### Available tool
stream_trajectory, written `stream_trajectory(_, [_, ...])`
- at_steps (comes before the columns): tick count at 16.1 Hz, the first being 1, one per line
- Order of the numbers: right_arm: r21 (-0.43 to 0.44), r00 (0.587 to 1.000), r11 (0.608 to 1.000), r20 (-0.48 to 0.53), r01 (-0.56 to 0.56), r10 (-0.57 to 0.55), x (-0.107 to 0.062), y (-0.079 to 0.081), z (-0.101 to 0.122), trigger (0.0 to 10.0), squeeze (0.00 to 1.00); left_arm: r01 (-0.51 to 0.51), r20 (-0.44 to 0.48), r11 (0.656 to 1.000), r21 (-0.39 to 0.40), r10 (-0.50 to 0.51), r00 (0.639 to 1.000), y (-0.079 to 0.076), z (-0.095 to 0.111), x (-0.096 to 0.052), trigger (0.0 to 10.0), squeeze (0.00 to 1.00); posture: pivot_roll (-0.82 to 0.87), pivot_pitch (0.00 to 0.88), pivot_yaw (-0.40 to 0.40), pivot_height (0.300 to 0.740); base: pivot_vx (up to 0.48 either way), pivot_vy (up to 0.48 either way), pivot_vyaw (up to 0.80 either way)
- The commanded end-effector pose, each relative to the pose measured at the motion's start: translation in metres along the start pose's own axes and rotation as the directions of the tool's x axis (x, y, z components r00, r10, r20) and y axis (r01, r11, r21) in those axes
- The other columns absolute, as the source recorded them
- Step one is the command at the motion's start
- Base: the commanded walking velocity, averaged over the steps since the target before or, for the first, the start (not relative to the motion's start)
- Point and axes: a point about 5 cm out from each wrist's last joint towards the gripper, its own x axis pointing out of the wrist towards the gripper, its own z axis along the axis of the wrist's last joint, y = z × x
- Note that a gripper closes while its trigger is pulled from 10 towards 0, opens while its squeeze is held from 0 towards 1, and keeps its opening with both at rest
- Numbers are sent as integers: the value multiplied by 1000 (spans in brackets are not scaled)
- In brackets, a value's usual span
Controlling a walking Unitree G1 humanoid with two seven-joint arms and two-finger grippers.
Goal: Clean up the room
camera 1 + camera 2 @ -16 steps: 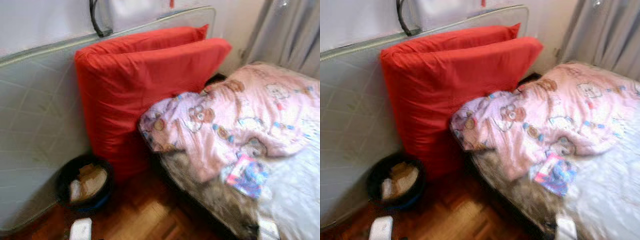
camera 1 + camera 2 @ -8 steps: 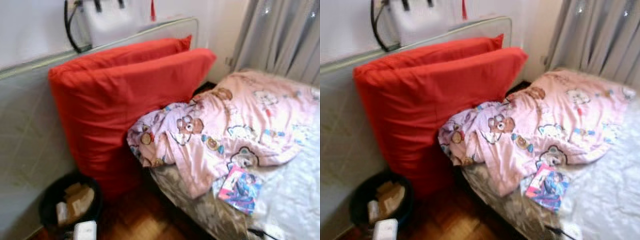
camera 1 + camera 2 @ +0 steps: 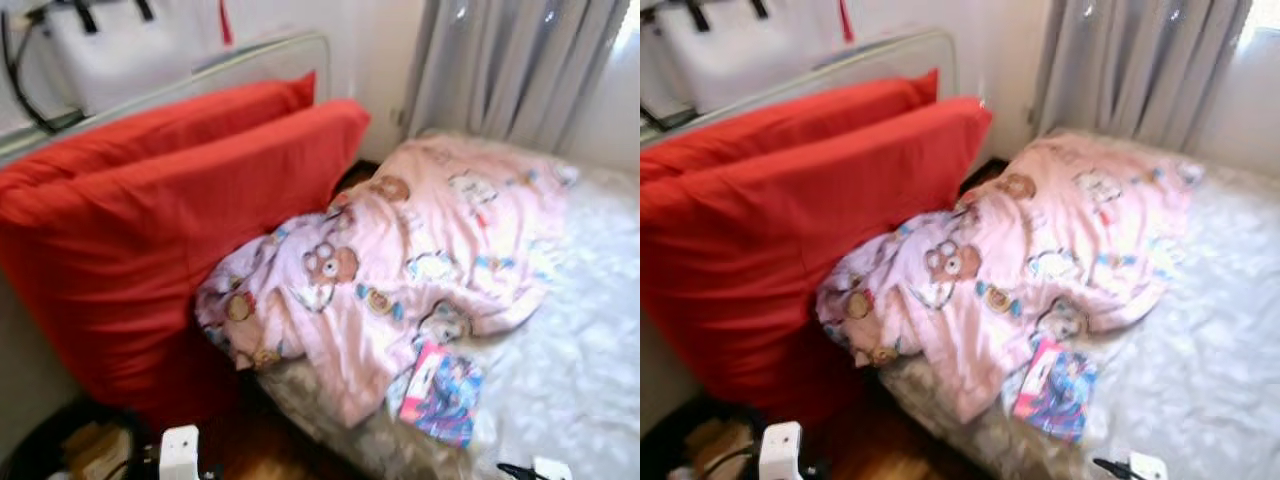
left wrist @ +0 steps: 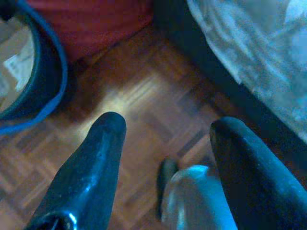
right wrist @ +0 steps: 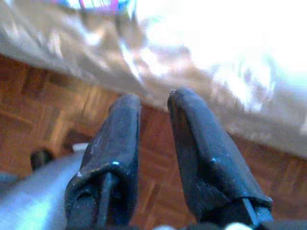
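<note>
A colourful comic book (image 3: 440, 392) lies on the white sheet (image 3: 580, 340) near the bed's near edge, just below a crumpled pink bear-print blanket (image 3: 420, 250). Two big red cushions (image 3: 170, 230) lean against a grey upright mattress beside the bed. My left gripper (image 4: 165, 129) hangs open over the parquet floor (image 4: 139, 96), between the dark waste bin (image 4: 43, 81) and the bed's side. My right gripper (image 5: 153, 103) hangs low by the bed's edge (image 5: 96, 48) over the floor, fingers close together with nothing between them.
The waste bin (image 3: 70, 455) holds cardboard scraps at the foot of the cushions. Grey curtains (image 3: 510, 60) hang behind the bed. A white bag (image 3: 120, 45) sits on top of the upright mattress. A narrow strip of floor runs between bin and bed.
The whole picture has shifted: the camera has swung to the right, bringing more bed and curtain into view and pushing the bin to the lower left corner. Nothing in the room has moved.
</note>
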Motion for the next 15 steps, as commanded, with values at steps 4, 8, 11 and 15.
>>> stream_trajectory(4, [8, 999, 1000, 33, -21, 21, 2, 8, 5, 10000, 0, -35, -29, 999, 12, 36, 999, 14, -11, -4, 10000, 0, 48, 0, -18, 740, 0, 0, 0])
stream_trajectory(8, [18, 995, 1000, 103, -19, 17, 2, 8, 11, 10000, 0, -53, 53, 996, -64, 57, 997, 14, -5, -5, 10000, 0, 50, 0, -17, 740, 0, 0, 0])
stream_trajectory(11, [68, 975, 997, 223, -29, 13, 0, 9, 20, 10000, 0, -61, 147, 995, -81, 73, 986, 15, 3, -6, 10000, 0, 49, 0, -11, 740, 0, 0, 0])
stream_trajectory(15, [108, 948, 993, 318, -56, 19, -2, 10, 25, 10000, 0, -55, 469, 997, -50, 73, 880, 11, 86, -3, 10000, 0, 43, 0, 2, 740, 0, 0, 0])
